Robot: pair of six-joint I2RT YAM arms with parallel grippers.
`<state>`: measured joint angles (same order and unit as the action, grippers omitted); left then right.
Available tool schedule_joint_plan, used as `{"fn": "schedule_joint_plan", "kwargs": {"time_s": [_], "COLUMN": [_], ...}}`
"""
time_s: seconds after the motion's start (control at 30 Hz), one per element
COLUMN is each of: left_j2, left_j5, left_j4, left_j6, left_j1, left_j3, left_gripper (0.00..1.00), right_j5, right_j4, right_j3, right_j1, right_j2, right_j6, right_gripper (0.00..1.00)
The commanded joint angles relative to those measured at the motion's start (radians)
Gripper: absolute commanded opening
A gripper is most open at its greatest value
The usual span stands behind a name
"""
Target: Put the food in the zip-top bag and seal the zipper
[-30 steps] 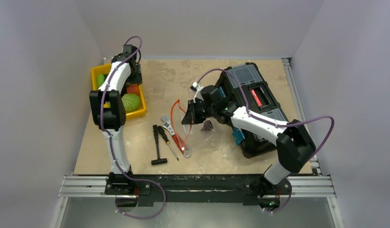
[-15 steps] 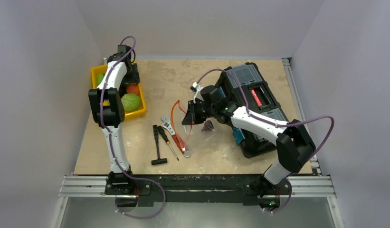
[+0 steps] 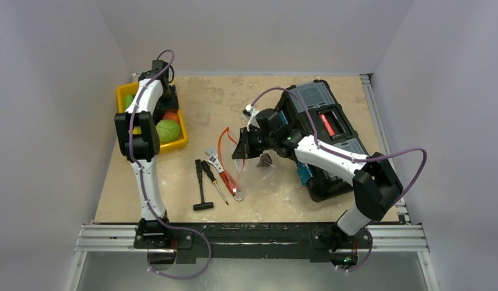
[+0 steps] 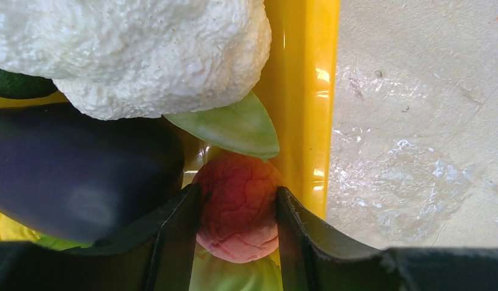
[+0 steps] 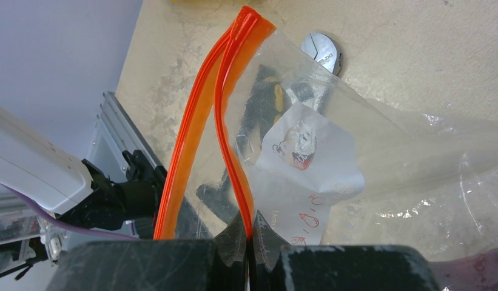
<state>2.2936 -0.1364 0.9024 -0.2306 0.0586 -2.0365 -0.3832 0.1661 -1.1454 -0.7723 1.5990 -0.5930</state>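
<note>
My left gripper (image 4: 239, 224) reaches down into the yellow bin (image 4: 301, 91), and its two fingers press both sides of the orange ball (image 4: 237, 206). A dark purple eggplant (image 4: 76, 170) lies to the left of the ball, with a green piece (image 4: 228, 276) under it. My right gripper (image 5: 249, 242) is shut on one side of the red-orange zipper (image 5: 204, 109) and holds the clear zip-top bag (image 5: 331, 151) up with its mouth open. In the top view the bag (image 3: 252, 163) hangs mid-table and a small purple piece (image 3: 264, 160) shows inside it.
A white cauliflower (image 4: 131, 48) with a green leaf sits just above the ball, and a pale-green cabbage (image 3: 167, 130) lies in the bin. A red-handled wrench (image 3: 225, 173), a screwdriver (image 3: 213, 179) and a black T-handle tool (image 3: 201, 191) lie near the bag. A black toolbox (image 3: 325, 130) stands on the right.
My left arm has moved down a little into the bin and settled over the orange ball. The right arm and the bag have not moved.
</note>
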Motion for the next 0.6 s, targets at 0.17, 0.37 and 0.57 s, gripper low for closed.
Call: {"fn": "schedule_joint_plan", "kwargs": {"time_s": [0.17,0.37,0.57], "left_j2": [-0.18,-0.28,-0.399], "left_j5": [-0.045,-0.087,-0.079], "left_j4": [0.014,0.005,0.028], "left_j6": [-0.008,-0.026,-0.08], "left_j1": [0.002,0.009,0.009], "left_j3": [0.027,0.09,0.149], "left_gripper": [0.1,0.0,0.0], "right_j5": [0.025,0.025,0.032], "right_j4": [-0.003,-0.018,-0.021], "right_j3": [-0.051,-0.039,-0.04], "right_j1": [-0.002,-0.002,-0.002], "right_j2": [0.014,0.015,0.023], "right_j6": [0.005,-0.017,-0.028], "right_gripper": [0.0,0.0,0.0]}}
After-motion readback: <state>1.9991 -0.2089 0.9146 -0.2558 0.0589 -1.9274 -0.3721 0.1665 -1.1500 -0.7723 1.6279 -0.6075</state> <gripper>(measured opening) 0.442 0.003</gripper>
